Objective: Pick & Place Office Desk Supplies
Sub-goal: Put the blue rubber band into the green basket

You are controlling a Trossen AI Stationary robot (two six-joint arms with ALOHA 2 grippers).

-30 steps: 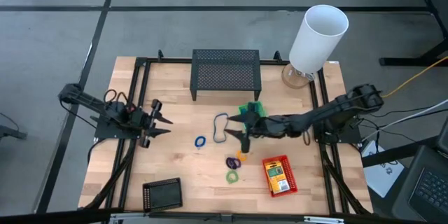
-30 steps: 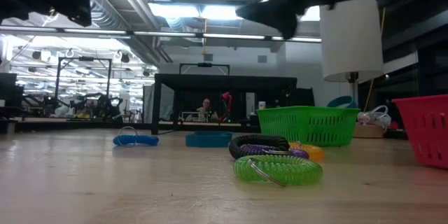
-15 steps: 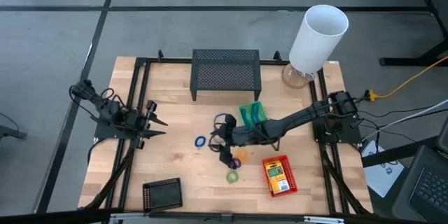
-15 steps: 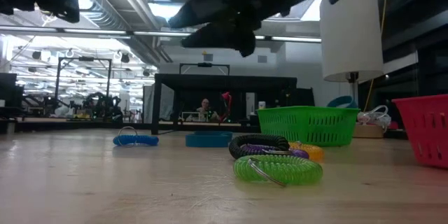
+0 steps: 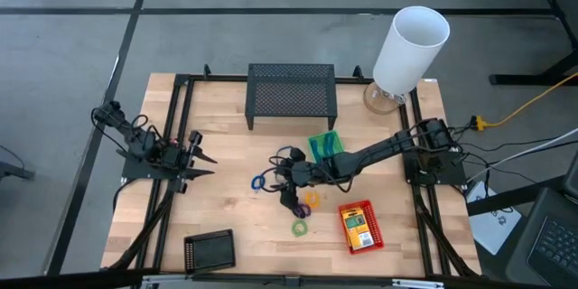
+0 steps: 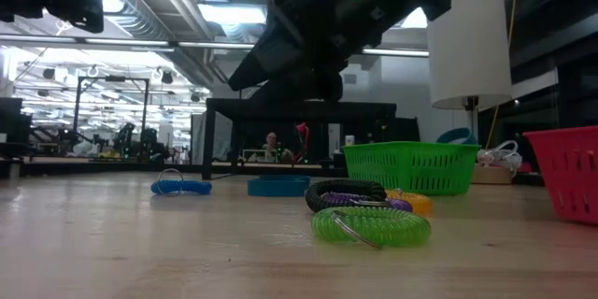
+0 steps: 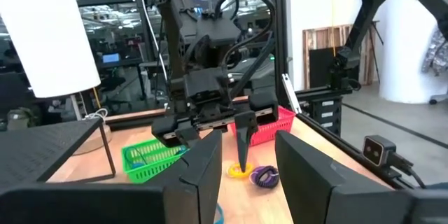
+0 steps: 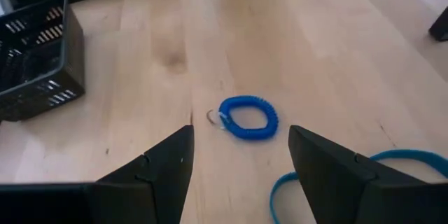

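**Desk:** What am I looking at, biggest thing first?

**Operator:** The light wooden table, with my right arm stretched low across its middle. I've put the right gripper near the small blue coiled ring, fingers spread wide and holding nothing; from the wrist the ring lies on bare wood framed between the two fingers, but I judge a straight drop would land short of it. The left gripper waits at the table's left edge, fingers parted and empty, out of the way.

**Desk:** And the supplies themselves?

**Operator:** The red plastic basket sits front right holding a yellow-and-green flat pack, the green plastic basket just behind the arm, and the black plastic basket at the front left. A thin blue band loop curves near the ring. The purple, orange and green coiled rings lie clustered beside the gripper, close enough, I reckon, for a finger to nudge them.
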